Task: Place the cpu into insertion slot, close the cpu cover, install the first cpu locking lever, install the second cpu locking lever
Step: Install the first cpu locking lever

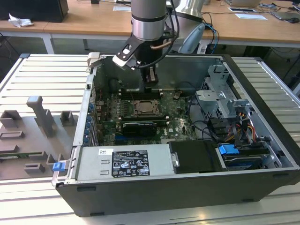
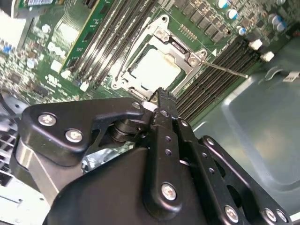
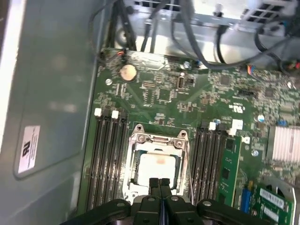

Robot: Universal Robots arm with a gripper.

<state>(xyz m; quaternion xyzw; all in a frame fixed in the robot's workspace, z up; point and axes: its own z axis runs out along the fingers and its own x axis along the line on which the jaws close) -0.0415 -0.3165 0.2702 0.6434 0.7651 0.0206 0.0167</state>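
**Desk side:** Where are you sitting right now?

**Operator:** I have the arm down inside the open computer case (image 1: 154, 187), which lies on the slatted desk (image 1: 42, 75). In the exterior view my end effector (image 1: 151, 84) hangs over the motherboard (image 1: 176, 119), just behind the socket (image 1: 137, 110).

**Desk side:** Fingers?

**Operator:** Pressed together, with nothing between them. In the first wrist view the two black tips of the end effector (image 3: 159, 182) meet flat against each other over the near edge of the socket. I can't tell whether they touch it.

**Desk side:** And the chip?

**Operator:** The cpu (image 3: 157, 166) lies flat in the socket, its pale top showing. The cpu cover (image 3: 157, 140) is down over it, and its silver frame rings the chip on all sides. The memory slots (image 3: 105, 159) flank it on both sides.

**Desk side:** Anything by the socket?

**Operator:** In the second wrist view, a thin metal rod (image 2: 227, 70) runs from one corner of the socket out across the memory slots. I can't tell whether it is latched.
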